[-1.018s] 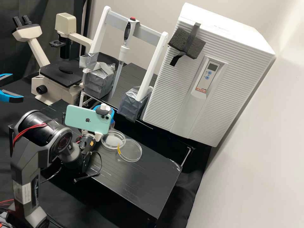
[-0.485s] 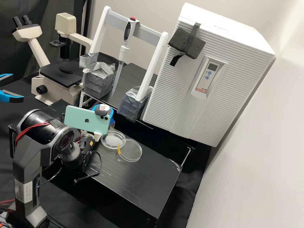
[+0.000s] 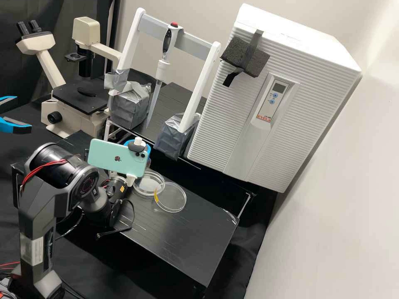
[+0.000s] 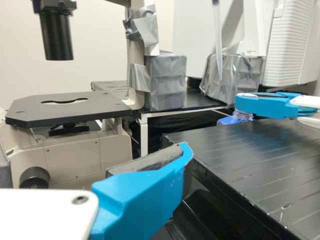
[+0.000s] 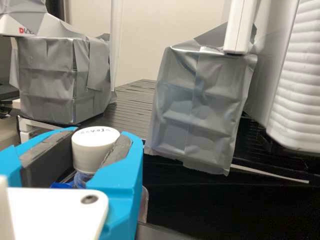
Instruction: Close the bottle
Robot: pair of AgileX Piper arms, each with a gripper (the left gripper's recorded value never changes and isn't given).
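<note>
In the right wrist view my right gripper [image 5: 89, 150] is shut on a white cap [image 5: 95, 142], which sits on the neck of a clear bottle [image 5: 75, 184]. The high view places this gripper [image 3: 139, 150] at the back left of the raised black platform [image 3: 187, 236], under a mint green phone [image 3: 118, 160] on the wrist. The left wrist view shows it from the side, with the bottle [image 4: 243, 116] beneath its blue fingers [image 4: 265, 105]. My left gripper [image 3: 10, 114] hangs open at the far left, well apart from the bottle.
Two clear petri dishes [image 3: 147, 182] [image 3: 171, 197] lie on the platform beside the right gripper. A microscope [image 3: 62, 95] stands at the back left. A pipette [image 3: 160, 79] hangs in a white stand weighted by tape-wrapped blocks [image 3: 174, 137]. A big white machine [image 3: 270, 95] stands at right.
The right wrist, with the phone on it, has turned and shifted slightly while staying over the bottle. The left gripper has kept still.
</note>
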